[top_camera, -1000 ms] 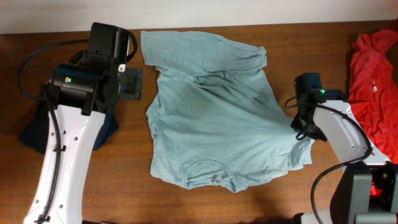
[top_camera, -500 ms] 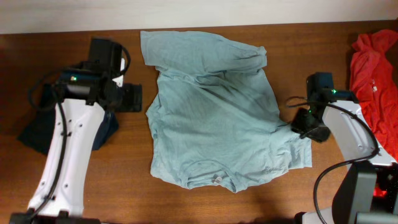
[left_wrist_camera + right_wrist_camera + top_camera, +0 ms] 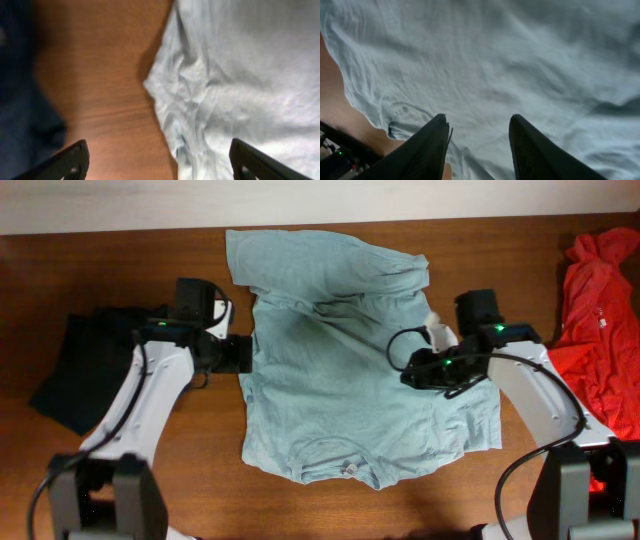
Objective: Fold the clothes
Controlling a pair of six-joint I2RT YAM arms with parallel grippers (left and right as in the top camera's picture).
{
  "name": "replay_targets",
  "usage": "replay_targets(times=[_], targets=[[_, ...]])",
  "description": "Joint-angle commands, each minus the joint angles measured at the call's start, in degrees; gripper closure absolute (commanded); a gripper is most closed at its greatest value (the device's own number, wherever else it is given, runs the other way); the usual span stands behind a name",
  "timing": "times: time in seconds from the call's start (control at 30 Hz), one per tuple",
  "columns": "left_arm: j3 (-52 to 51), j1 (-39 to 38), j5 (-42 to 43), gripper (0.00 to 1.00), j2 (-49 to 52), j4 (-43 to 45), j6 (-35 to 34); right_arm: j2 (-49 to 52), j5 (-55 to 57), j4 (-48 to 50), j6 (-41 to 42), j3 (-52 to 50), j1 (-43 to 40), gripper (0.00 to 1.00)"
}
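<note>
The pale grey-blue T-shirt (image 3: 340, 360) lies spread and wrinkled in the middle of the table, its round neck (image 3: 346, 468) toward the front edge. My left gripper (image 3: 243, 356) is wide open and empty at the shirt's left edge; in the left wrist view the fingers (image 3: 160, 162) straddle the shirt's rumpled side edge (image 3: 200, 100) and bare wood. My right gripper (image 3: 410, 371) is open and empty, low over the shirt's right half; in the right wrist view its fingers (image 3: 479, 145) hover over the cloth (image 3: 495, 65).
A dark navy garment (image 3: 85, 365) lies at the left, also in the left wrist view (image 3: 20, 105). A red-orange garment (image 3: 600, 320) lies at the right edge. The wooden table (image 3: 150, 480) shows around the shirt.
The left gripper has moved down and right to the shirt's left edge. The right gripper has swung left from the right sleeve to over the shirt's body.
</note>
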Motion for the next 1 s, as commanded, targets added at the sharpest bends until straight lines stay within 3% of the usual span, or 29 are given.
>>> replay_targets(times=[0.0, 0.43, 0.6, 0.7, 0.73, 0.77, 0.8, 0.97], targets=[[-2.34, 0.31, 5.6, 0.16, 4.79, 3.5, 5.57, -0.33, 0.94, 0.68, 0.48, 0.85, 1.88, 0.57], [-2.34, 0.28, 9.68, 0.2, 14.34, 12.98, 20.81, -0.2, 7.8, 1.95, 5.05, -1.79, 2.64, 0.61], [-2.34, 0.28, 14.82, 0.3, 15.65, 14.6, 22.53, 1.18, 7.82, 1.92, 5.07, -1.81, 2.64, 0.61], [-2.29, 0.28, 16.37, 0.47, 15.63, 13.29, 22.49, 2.71, 7.82, 1.88, 5.07, -1.81, 2.64, 0.63], [-2.21, 0.28, 16.33, 0.6, 15.63, 12.7, 22.25, 3.34, 7.98, 1.9, 5.07, -1.81, 2.64, 0.65], [-2.14, 0.28, 16.28, 0.85, 15.63, 12.02, 21.38, 4.22, 8.85, 1.92, 5.73, -1.81, 2.64, 0.66], [-2.01, 0.28, 16.2, 0.97, 15.63, 11.45, 20.24, 4.68, 9.92, 1.92, 6.32, -1.81, 2.64, 0.66], [1.42, 0.39, 13.73, 0.99, 15.56, 5.46, 13.7, 8.35, 16.11, 2.29, 10.62, -1.81, 2.64, 0.73]])
